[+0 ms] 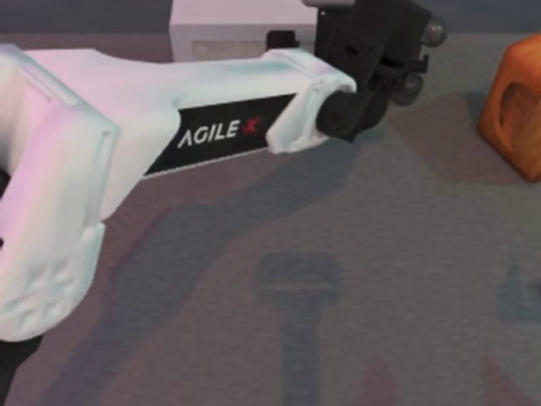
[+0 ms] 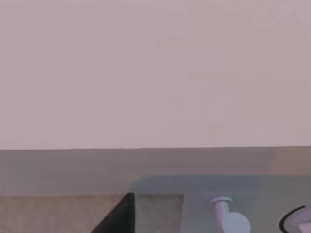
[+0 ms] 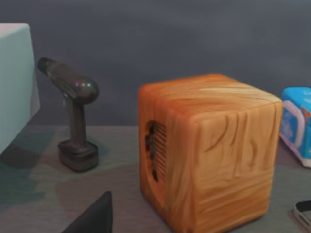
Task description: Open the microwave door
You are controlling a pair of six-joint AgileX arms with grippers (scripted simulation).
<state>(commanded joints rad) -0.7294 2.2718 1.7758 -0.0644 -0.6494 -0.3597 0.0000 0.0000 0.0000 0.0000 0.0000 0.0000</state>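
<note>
The white microwave (image 1: pixel 228 21) stands at the table's back edge, mostly behind my left arm. A strip of the microwave door (image 1: pixel 221 49) with its grey mesh window shows above the arm. Two round grey parts of the cordless drill show to the right. My left gripper (image 1: pixel 376 63) is pressed up close to the microwave's front, between the door and the drill. In the left wrist view the white microwave (image 2: pixel 155 73) fills the frame, with mesh (image 2: pixel 158 213), a knob (image 2: pixel 229 221) and a dark part of the left gripper (image 2: pixel 119 218). My right gripper (image 3: pixel 97 218) is out of the top view.
An orange wooden box (image 1: pixel 514 106) stands at the table's right, close in front of the right wrist camera (image 3: pixel 209 150). A dark cordless drill (image 3: pixel 73 116) stands between it and the microwave's side (image 3: pixel 14 82). A blue pack (image 3: pixel 297 124) lies beyond the box.
</note>
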